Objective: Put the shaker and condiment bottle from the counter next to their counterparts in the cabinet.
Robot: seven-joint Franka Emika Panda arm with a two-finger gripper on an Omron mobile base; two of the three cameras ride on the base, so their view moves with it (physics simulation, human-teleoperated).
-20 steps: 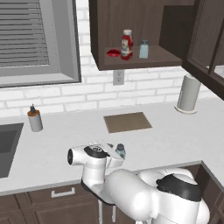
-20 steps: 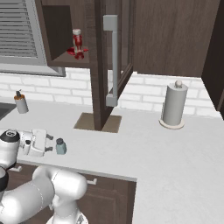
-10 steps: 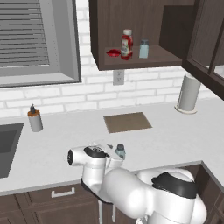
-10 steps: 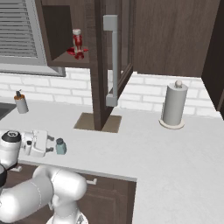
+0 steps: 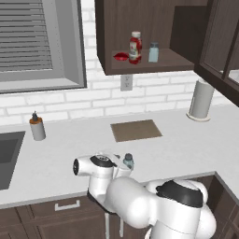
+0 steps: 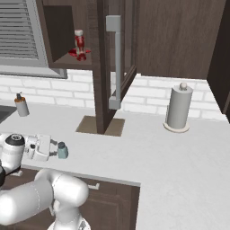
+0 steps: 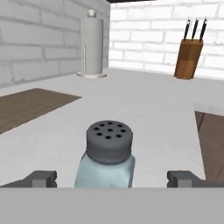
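Note:
The small pale blue-green shaker with its dark grey cap stands upright on the counter near the front edge. My gripper is level with it and open, and the shaker sits between the two widely spread fingertips. I cannot tell whether they touch it. In the cabinet, the red condiment bottle stands on the shelf. A low red item lies to its left and a second pale blue shaker stands to its right.
A brown mat lies on the counter below the cabinet. A paper towel roll stands at the back right, a grey pump dispenser and a sink at the left. The cabinet door hangs open. A knife block stands far off.
The hand has shifted only slightly around the shaker. The shaker and the cabinet items stand where they were.

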